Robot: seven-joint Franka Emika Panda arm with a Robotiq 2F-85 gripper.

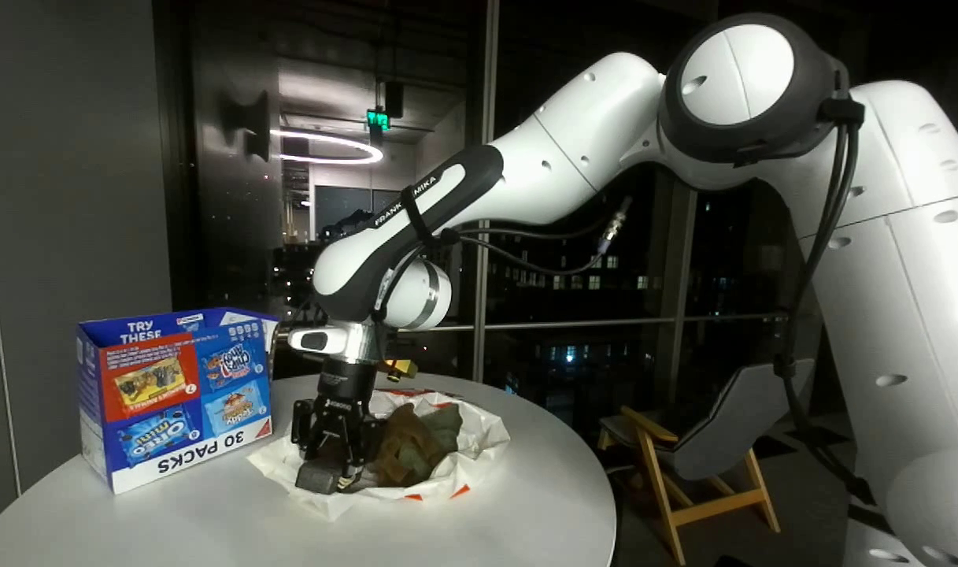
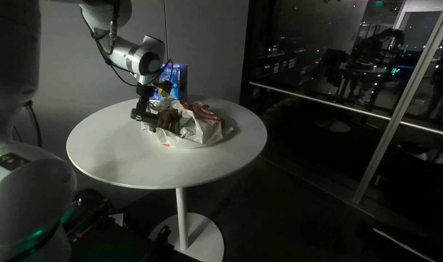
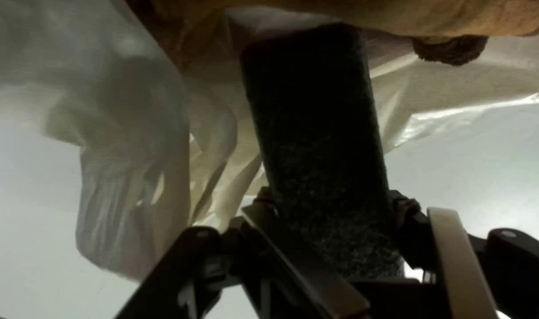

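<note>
The white arm (image 1: 569, 142) has black cables (image 1: 837, 169), white lettering (image 1: 390, 212) and a black gripper (image 3: 335, 203).
</note>
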